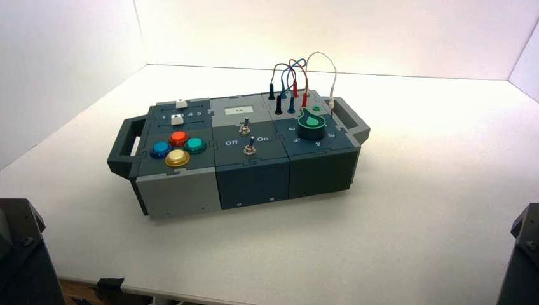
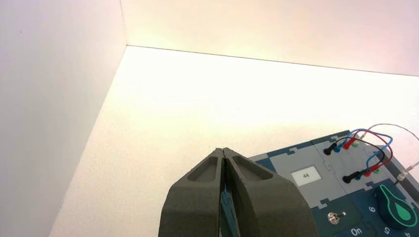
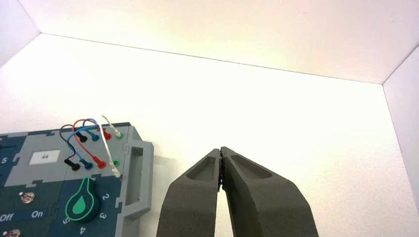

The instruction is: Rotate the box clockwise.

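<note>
The box (image 1: 241, 152) sat on the white desk (image 1: 413, 210) a little left of centre in the high view, already skewed — its left end nearer the lower edge of the frame, its right end angled toward the back wall. Both arms waited at the bottom corners of that view, well apart from it. The left claw (image 2: 223, 153) was closed on nothing, fingertips pressed together, hovering near the box's back left corner in its own wrist view; the right claw (image 3: 220, 153) was likewise closed and empty, off beyond the right handle (image 3: 134, 177).

Judging by its build, the box was a rigid, blocky thing of interlocking modules, probably heavy enough that it would pivot on the desk rather than lift — and the smooth desk should let it slide. The sensible places to push or hook were the two end handles, the left handle (image 1: 125, 147) and the right one, or the plain side walls. The top was the part to avoid: the looped wires (image 1: 299, 73) stood proud and could snag or pull out, and the toggle switches (image 1: 248, 138), green knob (image 1: 311, 124) and coloured buttons (image 1: 178, 148) could be disturbed by a stray touch.
</note>
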Motion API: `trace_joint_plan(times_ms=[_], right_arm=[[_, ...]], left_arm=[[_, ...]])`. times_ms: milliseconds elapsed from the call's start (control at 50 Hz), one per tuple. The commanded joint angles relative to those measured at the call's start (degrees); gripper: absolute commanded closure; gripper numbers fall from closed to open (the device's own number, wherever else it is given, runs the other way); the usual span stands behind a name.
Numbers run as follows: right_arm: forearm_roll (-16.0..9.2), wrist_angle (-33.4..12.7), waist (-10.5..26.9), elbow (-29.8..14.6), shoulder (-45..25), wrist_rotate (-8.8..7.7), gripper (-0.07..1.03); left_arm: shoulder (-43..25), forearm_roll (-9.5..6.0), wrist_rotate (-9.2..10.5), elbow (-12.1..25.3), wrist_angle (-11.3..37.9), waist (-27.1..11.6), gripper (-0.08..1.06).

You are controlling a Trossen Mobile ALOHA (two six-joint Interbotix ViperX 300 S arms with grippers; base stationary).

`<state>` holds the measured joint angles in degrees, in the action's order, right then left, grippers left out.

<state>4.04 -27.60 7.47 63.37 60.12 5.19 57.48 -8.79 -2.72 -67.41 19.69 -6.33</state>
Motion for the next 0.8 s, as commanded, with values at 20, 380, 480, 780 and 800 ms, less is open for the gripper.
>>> trace_joint_plan(times_ms=[20, 380, 480, 780, 800], right_arm=[[-0.18, 0.53, 0.18, -0.79, -0.35, -0.18, 0.98], [-0.18, 0.53, 0.18, -0.70, -0.35, -0.09, 0.98], [-0.18, 0.53, 0.18, -0.79, -0.53, -0.09, 0.98], [-0.18, 0.53, 0.18, -0.79, -0.97, -0.09, 0.98], [-0.18, 0.53, 0.18, -0.79, -0.97, -0.09, 0.98]], left_arm=[[-0.18, 0.09, -0.09, 0.79, -0.62, -0.26, 1.01], [-0.62, 0.09, -0.09, 0.79, -0.62, -0.26, 1.01], [-0.70, 0.09, -0.09, 0.79, -0.62, -0.26, 1.01], [-2.11, 0.09, -0.09, 0.97, -0.44, -0.26, 1.01], [-2.20, 0.09, -0.09, 0.97, -0.44, -0.26, 1.01]])
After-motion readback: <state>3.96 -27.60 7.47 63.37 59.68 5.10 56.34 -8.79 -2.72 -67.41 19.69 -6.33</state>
